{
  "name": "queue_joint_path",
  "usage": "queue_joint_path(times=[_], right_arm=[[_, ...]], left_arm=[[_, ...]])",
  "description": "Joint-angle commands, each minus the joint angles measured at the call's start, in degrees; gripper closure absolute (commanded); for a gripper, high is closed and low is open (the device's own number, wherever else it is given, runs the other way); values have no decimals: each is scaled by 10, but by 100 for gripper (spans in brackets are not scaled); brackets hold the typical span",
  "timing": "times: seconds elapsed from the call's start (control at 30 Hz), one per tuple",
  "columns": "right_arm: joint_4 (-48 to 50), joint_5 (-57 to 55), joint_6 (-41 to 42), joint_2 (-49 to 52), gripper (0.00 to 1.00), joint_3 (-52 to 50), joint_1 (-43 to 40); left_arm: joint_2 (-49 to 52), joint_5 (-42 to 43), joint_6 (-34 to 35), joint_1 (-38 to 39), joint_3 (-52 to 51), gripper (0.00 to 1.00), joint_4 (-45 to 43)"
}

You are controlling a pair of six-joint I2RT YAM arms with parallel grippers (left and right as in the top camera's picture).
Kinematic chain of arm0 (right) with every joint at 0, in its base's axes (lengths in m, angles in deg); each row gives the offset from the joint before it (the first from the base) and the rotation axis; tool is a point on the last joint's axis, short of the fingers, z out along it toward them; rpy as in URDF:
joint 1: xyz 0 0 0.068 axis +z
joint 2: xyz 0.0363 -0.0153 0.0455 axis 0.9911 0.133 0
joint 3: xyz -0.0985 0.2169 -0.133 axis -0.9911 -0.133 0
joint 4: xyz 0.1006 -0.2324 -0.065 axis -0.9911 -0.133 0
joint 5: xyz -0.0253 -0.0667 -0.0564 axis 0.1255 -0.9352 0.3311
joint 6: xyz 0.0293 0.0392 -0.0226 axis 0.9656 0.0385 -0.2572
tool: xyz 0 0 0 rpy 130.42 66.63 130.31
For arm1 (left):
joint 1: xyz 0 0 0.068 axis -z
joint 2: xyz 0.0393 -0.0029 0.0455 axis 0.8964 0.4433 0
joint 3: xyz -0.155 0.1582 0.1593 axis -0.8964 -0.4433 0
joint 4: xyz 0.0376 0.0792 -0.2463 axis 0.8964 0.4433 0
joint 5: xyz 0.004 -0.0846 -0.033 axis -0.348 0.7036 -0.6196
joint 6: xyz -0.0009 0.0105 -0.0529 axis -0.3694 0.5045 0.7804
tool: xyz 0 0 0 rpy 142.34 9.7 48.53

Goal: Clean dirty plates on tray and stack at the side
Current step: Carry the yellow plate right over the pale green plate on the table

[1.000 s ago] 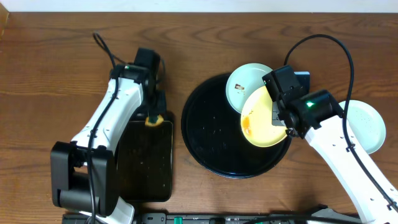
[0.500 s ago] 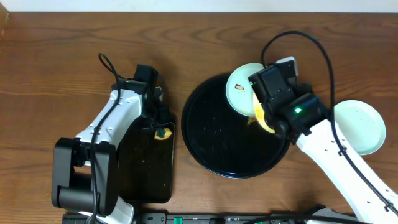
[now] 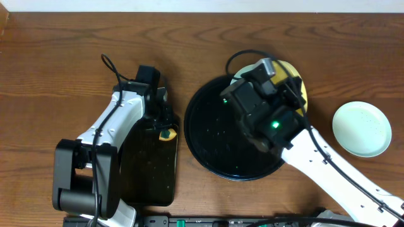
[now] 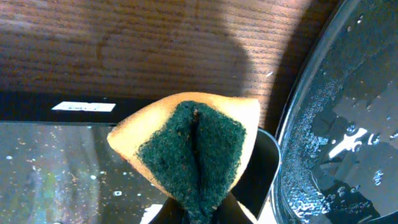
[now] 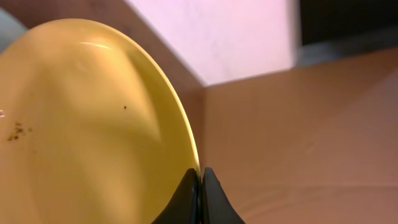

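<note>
"How many of each thing do you count?"

"Three plates in sight: one yellow plate (image 5: pixel 93 124) and two light-blue plates (image 3: pixel 361 128). Anything under the right arm (image 3: pixel 328 165) is hidden from me. There's also one round tray (image 3: pixel 211 142), one rectangular tray (image 3: pixel 148 173) and one sponge (image 4: pixel 193 146)."

"Where's the yellow one?"

"It's in the right gripper (image 5: pixel 200 180), with the fingers pinched tight on its rim. It's tilted. The rim rises from the fingertips and curves off to their left, and its speckled face is on that side too. It's round, so it has no long axis."

"And the blue ones?"

"One lies flat on the table (image 3: pixel 63 63), off the round tray and well apart from those fingers; the other is partly behind the right gripper."

"What about the left gripper (image 3: pixel 163 128)?"

"It's clamped on the folded sponge, green side out, which pokes beyond the fingertips. The round tray's rim is just to their right and the rectangular tray is to their left."
</note>
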Motion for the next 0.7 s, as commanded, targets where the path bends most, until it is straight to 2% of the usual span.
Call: queue_joint_path(times=[0.0,0.13,0.27,0.37,0.47,0.53,0.67], right_arm=[[31,-100,-108,1,99,12,23],[46,-108,-118,1,98,12,29],[47,-100,-94,1,99,12,28],[19,-17,-5,1,99,12,23],[-40,108,131,1,99,12,5],[-79,218,246,4,99,12,-29],[-92,330,372,8,98,0,-104]], left_arm=[[0,11,-15,-1,-6,93,-3],[0,11,-14,-1,-6,93,-3],[0,11,-14,-1,-6,93,-3],[0,11,-14,-1,-6,93,-3],[0,11,-14,-1,-6,93,-3],[0,11,-14,-1,-6,93,-3],[0,11,-15,-1,-6,93,-3]])
